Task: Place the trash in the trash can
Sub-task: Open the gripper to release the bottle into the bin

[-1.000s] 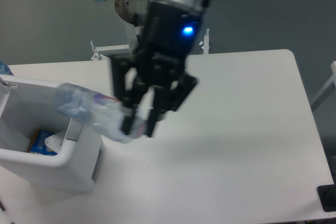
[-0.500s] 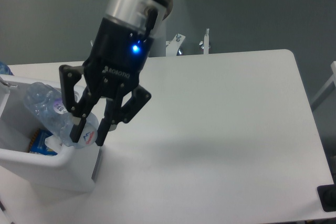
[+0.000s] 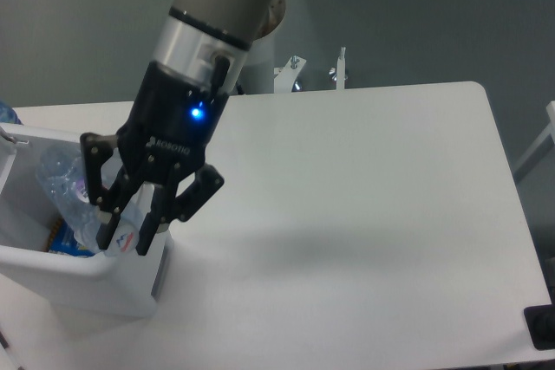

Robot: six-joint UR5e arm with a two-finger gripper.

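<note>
A crushed clear plastic bottle with a purple-pink label hangs over the opening of the white trash can at the table's left edge. My gripper is shut on the bottle's lower end, right above the can's near right corner. The bottle slants up and to the left from the fingers. Inside the can a blue item shows beneath the bottle. No paper wad can be picked out.
The white table stretches to the right of the can. A black object sits at the table's bottom right corner. Metal brackets stand behind the table's far edge.
The gripper has carried the bottle leftward from over the table to above the can, and it now sits lower, with the bottle partly inside the can's opening.
</note>
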